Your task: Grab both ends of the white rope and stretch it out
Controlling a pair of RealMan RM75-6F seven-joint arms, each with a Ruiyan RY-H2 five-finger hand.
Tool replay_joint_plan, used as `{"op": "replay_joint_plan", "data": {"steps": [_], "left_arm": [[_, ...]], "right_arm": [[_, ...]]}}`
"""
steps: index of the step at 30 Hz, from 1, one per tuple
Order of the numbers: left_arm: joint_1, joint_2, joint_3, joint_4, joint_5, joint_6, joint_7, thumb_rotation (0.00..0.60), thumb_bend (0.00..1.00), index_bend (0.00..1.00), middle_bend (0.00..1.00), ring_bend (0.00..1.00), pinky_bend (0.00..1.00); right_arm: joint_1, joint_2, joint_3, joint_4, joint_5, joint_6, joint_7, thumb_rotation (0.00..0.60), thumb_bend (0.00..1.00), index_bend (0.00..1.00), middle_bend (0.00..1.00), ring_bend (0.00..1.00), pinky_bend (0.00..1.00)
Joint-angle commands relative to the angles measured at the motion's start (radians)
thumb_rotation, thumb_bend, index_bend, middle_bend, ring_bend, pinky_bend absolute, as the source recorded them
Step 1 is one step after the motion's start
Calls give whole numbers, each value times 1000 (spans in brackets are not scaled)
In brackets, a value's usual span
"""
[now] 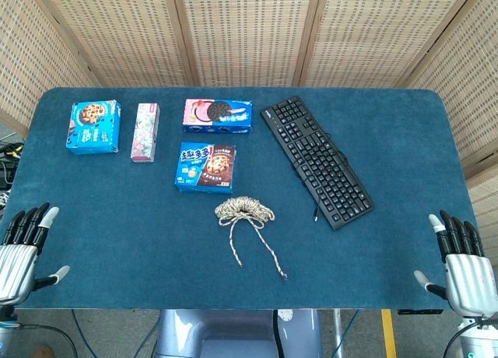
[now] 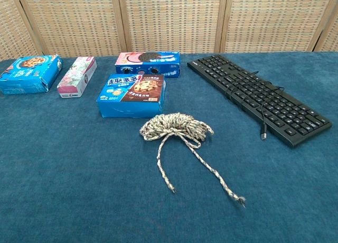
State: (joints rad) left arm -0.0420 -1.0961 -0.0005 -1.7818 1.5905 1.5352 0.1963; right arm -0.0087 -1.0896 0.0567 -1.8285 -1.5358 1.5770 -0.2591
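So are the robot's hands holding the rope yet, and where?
No, nothing is held. The left hand and right hand are open at the table's near corners, far from the rope, whose two loose ends lie free.

Open cloth in front, boxes and keyboard behind

The table (image 1: 117, 241) is bare to the left of the rope (image 1: 247, 218) and toward the near edge. Just behind the rope lies a cookie box (image 1: 205, 168); the keyboard (image 1: 317, 160) lies to its right.
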Motion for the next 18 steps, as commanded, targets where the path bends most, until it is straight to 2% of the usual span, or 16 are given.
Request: {"op": "replay_joint_plan", "data": {"steps": [1, 6, 10, 14, 18], "left_arm": [[0, -1, 0, 0, -1, -1, 1, 600, 0, 0, 0, 0, 0], [-2, -2, 2, -2, 1, -4, 6, 600, 0, 0, 0, 0, 0], [-2, 0, 0, -6, -1, -2, 4, 600, 0, 0, 0, 0, 0], [-7, 1, -6, -13, -12, -10, 6, 600, 0, 0, 0, 0, 0], [-11, -6, -8, -12, -24, -21, 16, 600, 0, 0, 0, 0, 0]], "right_arm": [[1, -1, 0, 1, 1, -2, 1, 600, 0, 0, 0, 0, 0], [6, -4, -1, 3, -3, -10, 9, 600, 0, 4, 0, 0, 0], [56, -1, 2, 34, -67, -55, 34, 600, 0, 62, 0, 0, 0], [146, 18, 2, 74, -153, -150, 113, 600, 0, 182, 0, 0, 0], [282, 39, 0, 107, -252, -290, 222, 600, 0, 278, 1, 0, 0]]}}
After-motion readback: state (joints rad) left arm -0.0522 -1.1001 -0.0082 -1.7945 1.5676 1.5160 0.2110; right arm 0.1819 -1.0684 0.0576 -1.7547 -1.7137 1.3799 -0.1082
